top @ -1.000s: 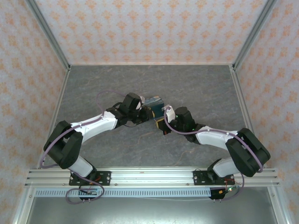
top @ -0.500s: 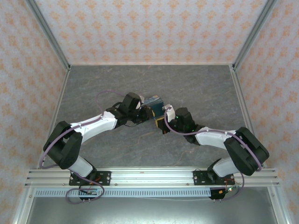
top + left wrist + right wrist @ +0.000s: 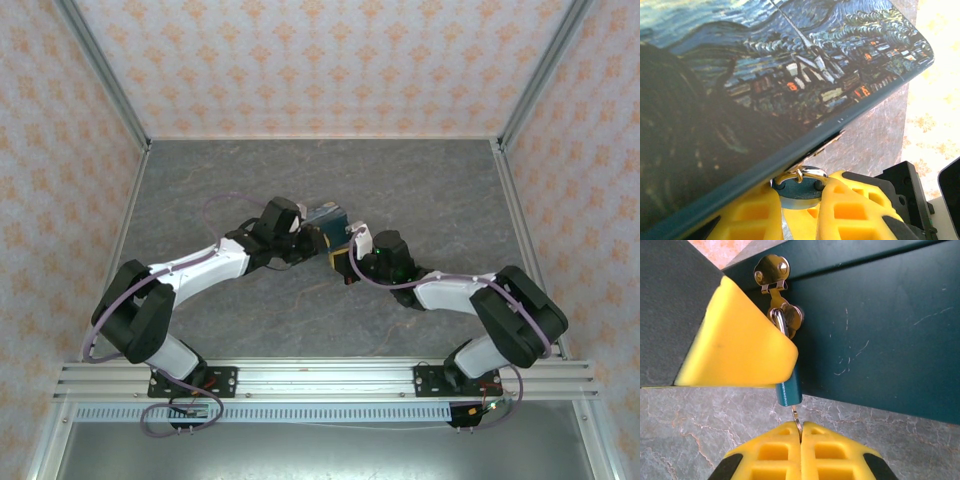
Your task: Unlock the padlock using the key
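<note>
- Top external: the left gripper (image 3: 306, 243) and right gripper (image 3: 343, 266) meet at the near side of the painted box (image 3: 327, 217) on the grey table (image 3: 430, 190). The lock and the finger states are too small to tell here.
- Left wrist: the box's night-town lid fills the upper frame. Below its rim, the padlock (image 3: 799, 187) sits pinched between the left gripper's yellow fingers (image 3: 855, 210), under a metal ring (image 3: 807, 171).
- Right wrist: the teal padlock hangs from a brass hasp (image 3: 771, 270) against the box's dark side, with one left finger against its flank. The right gripper's fingers are clamped on the key (image 3: 797, 419), whose blade meets the padlock's underside.
</note>
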`<action>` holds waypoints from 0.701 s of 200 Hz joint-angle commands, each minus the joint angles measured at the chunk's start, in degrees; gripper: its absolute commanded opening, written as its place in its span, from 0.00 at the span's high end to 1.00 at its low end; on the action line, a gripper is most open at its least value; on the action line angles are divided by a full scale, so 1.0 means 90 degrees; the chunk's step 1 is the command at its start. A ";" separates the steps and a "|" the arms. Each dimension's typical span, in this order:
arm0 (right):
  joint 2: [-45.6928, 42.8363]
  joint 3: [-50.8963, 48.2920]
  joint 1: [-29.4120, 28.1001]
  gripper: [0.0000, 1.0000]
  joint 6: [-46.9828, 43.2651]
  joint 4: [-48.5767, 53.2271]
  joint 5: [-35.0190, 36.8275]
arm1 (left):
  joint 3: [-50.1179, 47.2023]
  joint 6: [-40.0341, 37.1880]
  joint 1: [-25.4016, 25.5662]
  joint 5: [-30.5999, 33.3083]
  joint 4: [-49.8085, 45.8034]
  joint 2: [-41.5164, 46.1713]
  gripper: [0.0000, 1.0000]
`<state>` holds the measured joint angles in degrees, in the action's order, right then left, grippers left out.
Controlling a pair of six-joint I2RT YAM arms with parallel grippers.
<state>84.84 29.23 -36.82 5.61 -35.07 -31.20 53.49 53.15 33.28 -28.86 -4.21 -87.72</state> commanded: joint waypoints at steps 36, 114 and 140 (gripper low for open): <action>0.0039 0.0087 0.0247 1.00 0.0409 -0.1622 -0.0089 | 0.0034 0.0067 0.0092 -0.0367 0.0203 0.0258 0.90; 0.0512 -0.0009 0.0329 1.00 0.0658 -0.1686 -0.0392 | -0.0040 0.0023 0.0092 -0.0314 0.0469 -0.0148 0.90; 0.0821 -0.0110 0.0281 1.00 0.0860 -0.1865 -0.0307 | -0.0056 0.0004 0.0092 -0.0225 0.0630 -0.0395 0.89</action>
<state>89.97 28.80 -34.09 11.25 -44.84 -35.14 53.47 53.95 32.95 -27.99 -0.73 -89.23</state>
